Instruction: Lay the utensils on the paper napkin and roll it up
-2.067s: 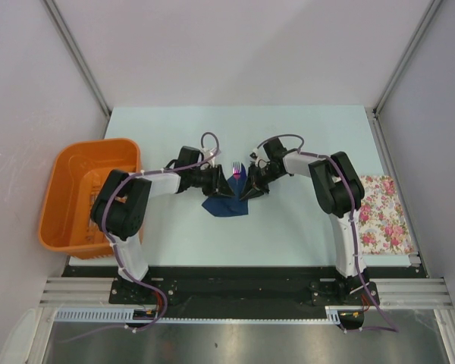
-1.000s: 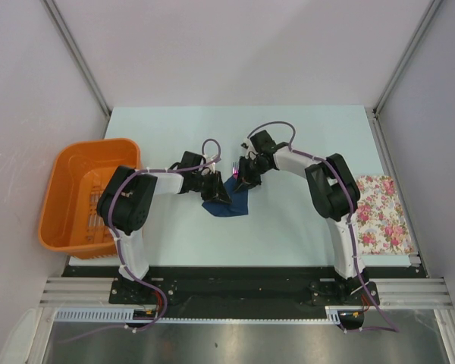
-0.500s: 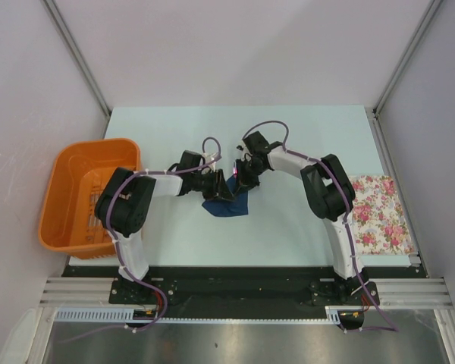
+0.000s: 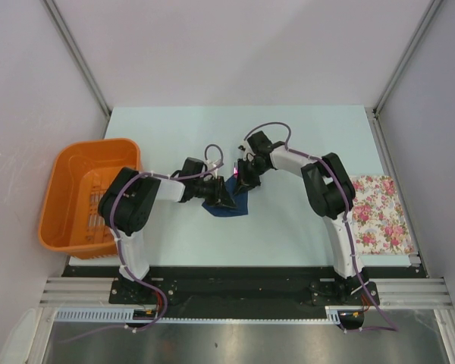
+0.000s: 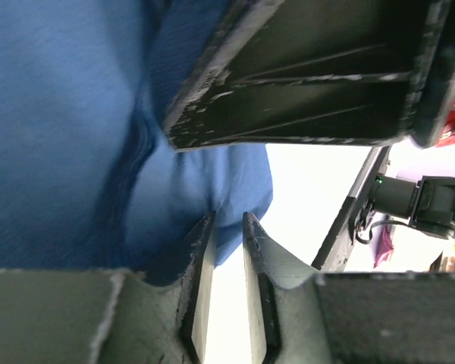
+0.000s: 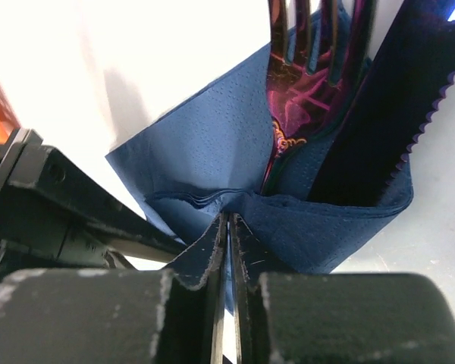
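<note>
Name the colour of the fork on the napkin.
Purple; the fork shows best in the right wrist view.

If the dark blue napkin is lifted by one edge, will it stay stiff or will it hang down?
Probably floppy: the napkin creases and folds where the right gripper pinches it. Likely light, being a thin sheet. The fork inside may slide out, since the wrap looks loose.

left gripper [image 4: 221,197] and right gripper [image 4: 244,180] meet at the bunched dark blue paper napkin [image 4: 229,208]; a tiny purple bit [image 4: 234,175], maybe a fork, shows.
</note>
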Controlling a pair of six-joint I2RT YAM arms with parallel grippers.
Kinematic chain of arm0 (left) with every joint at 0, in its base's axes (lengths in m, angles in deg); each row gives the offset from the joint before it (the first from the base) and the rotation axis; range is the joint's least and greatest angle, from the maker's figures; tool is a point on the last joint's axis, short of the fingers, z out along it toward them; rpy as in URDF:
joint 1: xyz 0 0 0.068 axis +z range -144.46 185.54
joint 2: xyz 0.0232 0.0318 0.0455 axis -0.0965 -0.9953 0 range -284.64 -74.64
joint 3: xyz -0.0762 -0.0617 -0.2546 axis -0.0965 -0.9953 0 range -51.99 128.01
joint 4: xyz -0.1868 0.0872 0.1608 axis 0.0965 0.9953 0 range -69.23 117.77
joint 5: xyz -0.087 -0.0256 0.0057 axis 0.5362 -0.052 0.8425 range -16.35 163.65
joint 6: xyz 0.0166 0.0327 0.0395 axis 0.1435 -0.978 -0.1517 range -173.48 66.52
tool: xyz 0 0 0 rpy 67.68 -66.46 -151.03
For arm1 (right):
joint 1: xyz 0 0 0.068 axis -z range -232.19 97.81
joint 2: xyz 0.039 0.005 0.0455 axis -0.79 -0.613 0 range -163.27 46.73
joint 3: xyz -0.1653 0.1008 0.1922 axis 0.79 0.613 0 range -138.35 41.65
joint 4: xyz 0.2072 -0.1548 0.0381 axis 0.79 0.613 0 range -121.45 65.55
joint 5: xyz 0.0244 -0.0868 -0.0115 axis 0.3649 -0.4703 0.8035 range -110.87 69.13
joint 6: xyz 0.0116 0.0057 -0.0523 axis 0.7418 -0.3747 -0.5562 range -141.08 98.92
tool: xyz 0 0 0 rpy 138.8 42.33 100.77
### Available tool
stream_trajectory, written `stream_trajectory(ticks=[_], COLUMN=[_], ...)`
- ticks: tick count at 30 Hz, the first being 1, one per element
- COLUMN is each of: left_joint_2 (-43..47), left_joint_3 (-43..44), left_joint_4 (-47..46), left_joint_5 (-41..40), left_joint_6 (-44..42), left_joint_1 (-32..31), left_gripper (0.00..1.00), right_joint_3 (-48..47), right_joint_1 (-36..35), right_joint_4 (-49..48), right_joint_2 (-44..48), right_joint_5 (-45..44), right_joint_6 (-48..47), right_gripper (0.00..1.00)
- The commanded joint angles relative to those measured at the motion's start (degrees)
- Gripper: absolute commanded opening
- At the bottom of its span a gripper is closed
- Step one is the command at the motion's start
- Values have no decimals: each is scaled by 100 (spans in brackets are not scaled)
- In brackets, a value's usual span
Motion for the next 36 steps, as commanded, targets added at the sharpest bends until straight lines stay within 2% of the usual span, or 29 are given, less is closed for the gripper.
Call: stream_trajectory(ticks=[1, 6, 7, 9, 16, 22, 36], left_joint_2=[-167, -299, -308, -325, -334, -316, -229], left_joint_3=[-235, -166, -157, -122, -42, -51, 28], left_joint_4=[75, 136, 136, 180, 198, 198, 102], left_joint_5=[-105, -157, -157, -175, -96, -105, -79], left_joint_6=[-63, -151, -168, -178, -213, -221, -213], left_joint_1=[50, 59, 59, 59, 67, 85, 94], left_gripper=[24, 20, 20, 20, 20, 22, 25], right_joint_3=[-83, -207, -198, -189, -110, -189, -234], right_joint_1=[154, 400, 409, 444, 313, 102, -48], right_joint_4=[62, -158, -202, -211, 272, 343, 220], right_joint_2=[-100, 233, 312, 540, 682, 489, -161], right_joint_5=[93, 787, 875, 1086, 718, 270, -416], right_joint_6=[-162, 5, -3, -47, -398, -425, -390], right_gripper=[10, 29, 37, 41, 32, 17, 9])
